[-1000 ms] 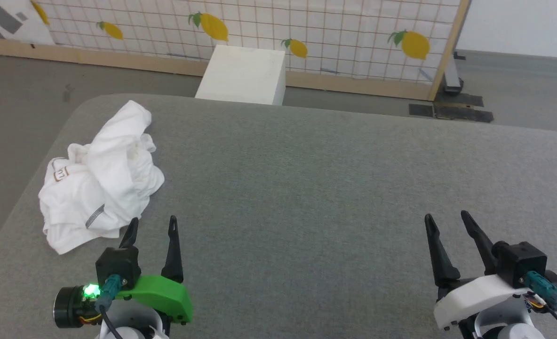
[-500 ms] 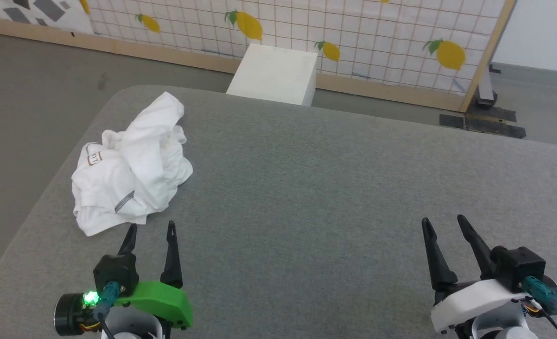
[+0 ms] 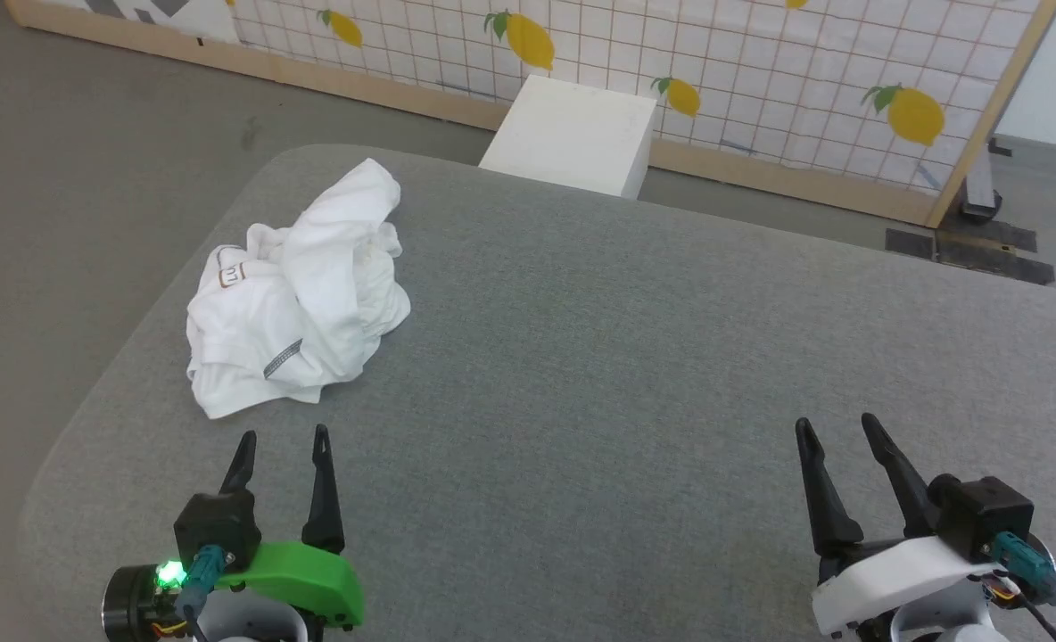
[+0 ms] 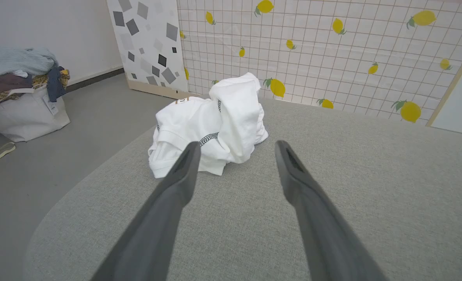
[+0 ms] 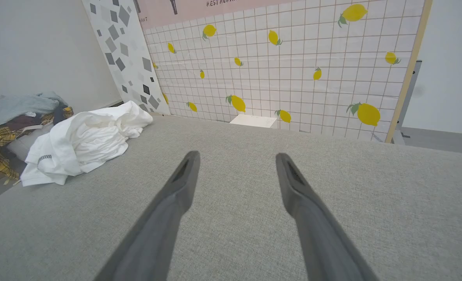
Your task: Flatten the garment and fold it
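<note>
soft cloth garment, matt woven table

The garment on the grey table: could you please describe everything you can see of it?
The garment is soft white fabric, crumpled into a loose heap near the far left corner of the grey padded table. A grey stitched seam and a brown-outlined patch show among the folds. It rests on the table alone; nothing grips it.

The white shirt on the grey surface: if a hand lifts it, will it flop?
Probably: the shirt lies in soft, bunched folds, so it should droop. It looks thin and light. Pushed, it would likely bunch up rather than slide on the textured grey surface.
</note>
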You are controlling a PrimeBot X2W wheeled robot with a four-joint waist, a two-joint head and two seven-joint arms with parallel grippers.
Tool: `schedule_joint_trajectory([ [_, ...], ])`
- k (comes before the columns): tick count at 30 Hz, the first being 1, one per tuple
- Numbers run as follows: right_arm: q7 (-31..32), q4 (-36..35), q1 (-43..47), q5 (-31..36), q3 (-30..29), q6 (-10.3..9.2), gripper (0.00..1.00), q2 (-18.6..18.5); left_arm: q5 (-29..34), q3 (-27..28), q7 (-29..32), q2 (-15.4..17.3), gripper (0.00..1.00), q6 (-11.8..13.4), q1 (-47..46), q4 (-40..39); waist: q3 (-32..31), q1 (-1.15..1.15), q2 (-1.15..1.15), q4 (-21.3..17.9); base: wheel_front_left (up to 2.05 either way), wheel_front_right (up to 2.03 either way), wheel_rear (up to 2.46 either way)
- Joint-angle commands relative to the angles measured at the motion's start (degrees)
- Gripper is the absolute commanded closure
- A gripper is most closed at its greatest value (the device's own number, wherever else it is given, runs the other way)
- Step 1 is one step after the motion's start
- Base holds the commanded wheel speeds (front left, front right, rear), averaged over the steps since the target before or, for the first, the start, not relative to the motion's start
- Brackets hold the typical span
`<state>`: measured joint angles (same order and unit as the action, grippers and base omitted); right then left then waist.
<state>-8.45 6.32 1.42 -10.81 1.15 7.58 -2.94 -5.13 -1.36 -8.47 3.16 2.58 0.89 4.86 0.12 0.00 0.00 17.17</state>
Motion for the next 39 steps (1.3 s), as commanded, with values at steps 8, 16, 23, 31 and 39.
schedule_joint_trajectory([
  [8, -1.4, 0.8, 1.4, -0.9, -0.2, -0.06, 0.0, 0.0, -0.5, -0.3, -1.5, -0.2, 0.0, 0.6, 1.0, 0.5, 0.2, 0.0, 0.0, 2.2, 0.0, 0.0, 0.0],
  [16, -2.4, 1.4, 1.8, -1.2, -0.5, -0.06, 0.0, 0.0, -0.7, -0.5, -2.4, -0.2, 0.0, 0.9, 1.1, 1.1, 0.2, 0.0, 0.0, 4.1, 0.0, 0.0, 0.0],
  [23, -3.2, 2.0, 2.0, -1.8, -0.5, -0.07, 0.0, 0.0, -1.3, -0.6, -3.2, -0.2, 0.0, 1.3, 1.3, 1.7, 0.1, 0.0, 0.0, 5.7, 0.0, 0.0, 0.0],
  [31, -4.2, 2.5, 2.2, -2.6, -0.6, -0.07, 0.0, 0.1, -1.3, -0.7, -4.2, -0.2, 0.0, 1.5, 1.5, 2.3, -0.1, 0.0, 0.0, 7.5, 0.0, 0.0, 0.0],
  [39, -5.1, 3.2, 2.6, -3.3, -0.6, -0.08, 0.0, 0.1, -1.8, -0.8, -5.1, -0.3, 0.0, 1.8, 1.7, 2.9, 0.0, 0.0, 0.0, 9.1, 0.0, 0.0, 0.0],
])
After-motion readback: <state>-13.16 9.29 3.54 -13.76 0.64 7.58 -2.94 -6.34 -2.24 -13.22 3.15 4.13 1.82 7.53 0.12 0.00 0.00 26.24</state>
